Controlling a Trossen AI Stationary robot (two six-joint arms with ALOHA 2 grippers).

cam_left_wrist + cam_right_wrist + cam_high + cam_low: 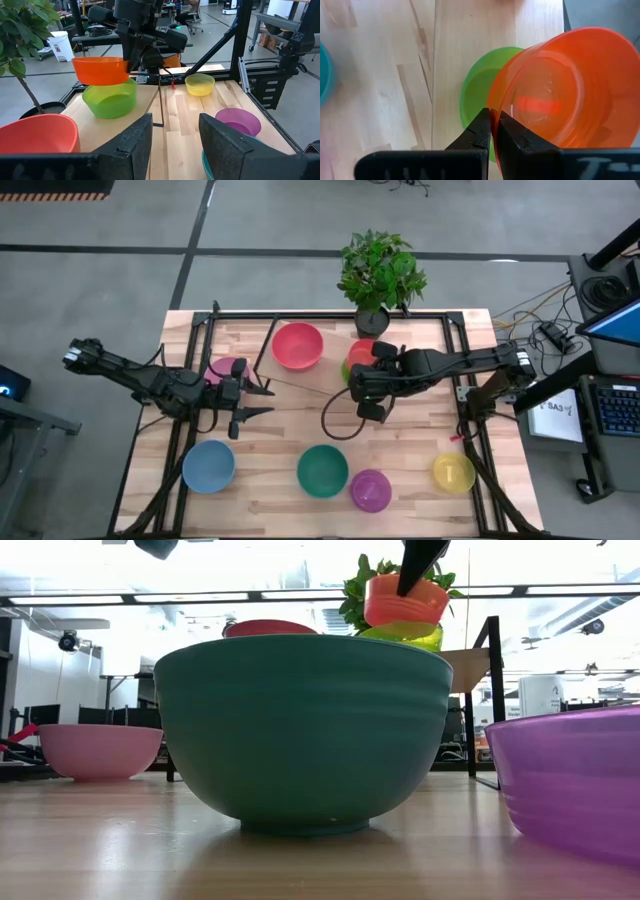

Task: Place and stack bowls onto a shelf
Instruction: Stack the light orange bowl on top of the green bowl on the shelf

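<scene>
The right hand (pixel 494 131) is clamped on the rim of a glossy, translucent orange plastic bowl (pixel 560 95), held just above a lime green plastic bowl (pixel 110 99) on the light-wood shelf (pixel 150 97). The left wrist view shows the orange bowl's base overlapping the green bowl's rim, which the high view hides. The left hand (pixel 250 402) waits with fingers apart over the wooden counter (pixel 290 430), near a small pink bowl (pixel 226 369).

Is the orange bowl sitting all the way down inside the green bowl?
No, the right gripper pinches the orange bowl by its rim and holds it just above the green bowl on the shelf.
</scene>
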